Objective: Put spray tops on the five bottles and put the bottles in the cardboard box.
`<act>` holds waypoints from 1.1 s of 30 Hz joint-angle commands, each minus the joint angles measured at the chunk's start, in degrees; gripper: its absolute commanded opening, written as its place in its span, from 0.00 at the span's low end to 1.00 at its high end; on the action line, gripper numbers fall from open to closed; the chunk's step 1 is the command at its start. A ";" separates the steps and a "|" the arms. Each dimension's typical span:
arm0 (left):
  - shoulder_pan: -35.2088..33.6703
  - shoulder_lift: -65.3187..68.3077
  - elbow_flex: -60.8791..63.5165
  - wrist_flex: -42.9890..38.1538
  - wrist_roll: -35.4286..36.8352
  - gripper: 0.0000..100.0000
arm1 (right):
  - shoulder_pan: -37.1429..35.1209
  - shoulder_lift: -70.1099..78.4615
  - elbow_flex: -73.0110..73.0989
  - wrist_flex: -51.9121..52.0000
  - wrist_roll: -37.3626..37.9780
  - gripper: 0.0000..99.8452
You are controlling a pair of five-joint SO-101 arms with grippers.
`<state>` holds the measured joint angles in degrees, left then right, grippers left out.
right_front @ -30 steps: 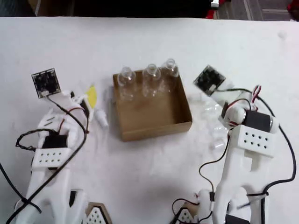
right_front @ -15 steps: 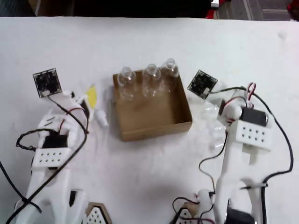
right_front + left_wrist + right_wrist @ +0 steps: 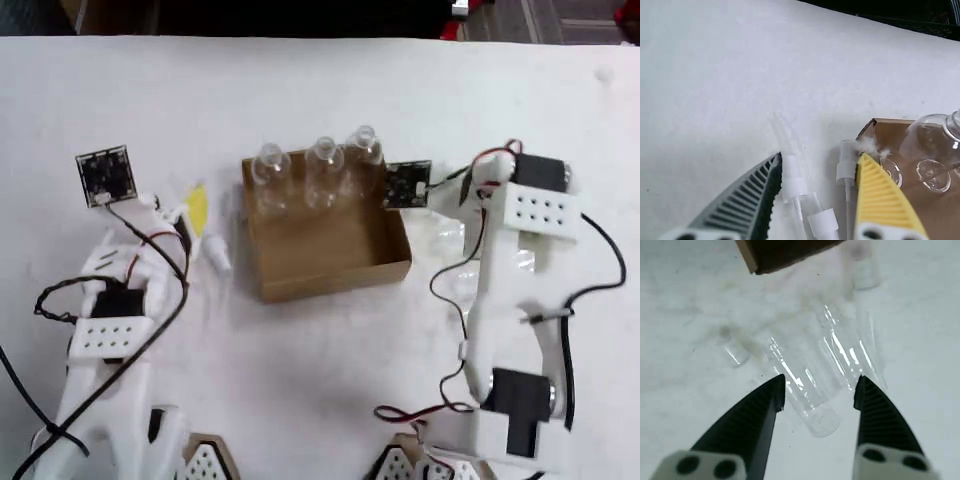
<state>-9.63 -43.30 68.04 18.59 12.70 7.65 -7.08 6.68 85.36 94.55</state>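
Observation:
A cardboard box [image 3: 330,250] sits mid-table, with three clear bottles [image 3: 322,170] without tops standing along its far wall. Two more clear bottles [image 3: 810,385] lie without tops on the table to the right of the box. My right gripper [image 3: 821,381] hangs open just above them, one bottle between its dark fingers. Left of the box, loose spray tops [image 3: 792,180] lie on the table. My left gripper [image 3: 820,157] is open around them, with a grey finger on one side and a yellow finger [image 3: 197,205] on the other. The box corner [image 3: 885,130] shows just past the yellow finger.
The right arm [image 3: 510,260] stretches over the table's right side, its camera board [image 3: 405,185] close to the box's right wall. A small clear cap [image 3: 735,355] lies near the bottles. White table lies open beyond the box and in front of it.
The right arm has stretched away from the front edge, and its camera board has swung left to the box's right wall. The left arm has hardly moved.

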 commanded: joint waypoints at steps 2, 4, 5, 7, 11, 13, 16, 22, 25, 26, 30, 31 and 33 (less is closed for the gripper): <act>-0.22 -0.66 -0.53 -1.67 -0.62 0.23 | -3.30 3.74 -3.16 1.36 3.96 0.20; -0.22 -0.66 -0.53 -1.67 -0.62 0.23 | -4.18 5.85 -3.34 1.36 5.10 0.20; -0.22 -0.66 -0.53 -1.67 -0.62 0.23 | -4.44 6.90 -3.34 0.84 5.71 0.20; -0.22 -0.66 -0.53 -1.67 -0.62 0.23 | -4.88 9.54 -3.25 -1.36 6.33 0.20; -0.22 -0.66 -0.53 -1.67 -0.70 0.23 | -4.44 14.46 -3.52 -5.93 6.42 0.20; -0.22 -0.66 -0.53 -1.67 -0.70 0.23 | -4.09 15.78 -3.52 -6.81 6.51 0.20; -0.22 -0.66 -0.62 -1.67 -0.70 0.23 | -3.74 16.66 -3.52 -9.10 7.65 0.20; -0.22 -0.66 -0.62 -1.67 -0.70 0.23 | -1.98 17.63 -3.25 -10.33 11.52 0.20; -0.22 -0.66 -0.62 -1.67 -0.70 0.23 | -1.71 20.00 -4.13 -10.95 12.13 0.20; -0.22 -0.66 -0.62 -1.67 -0.70 0.23 | -1.63 20.88 -4.57 -11.38 12.13 0.20; -0.22 -0.66 -0.62 -1.67 -0.70 0.23 | -0.57 23.43 -6.95 -11.30 11.87 0.20; -0.22 -0.66 -0.62 -1.67 -0.70 0.23 | -0.48 23.78 -7.30 -11.30 11.87 0.20; -0.22 -0.66 -0.62 -1.67 -0.70 0.23 | -0.48 24.31 -7.38 -11.47 11.87 0.20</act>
<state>-9.63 -43.30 68.04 18.59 12.70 6.24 17.19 1.93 74.55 105.89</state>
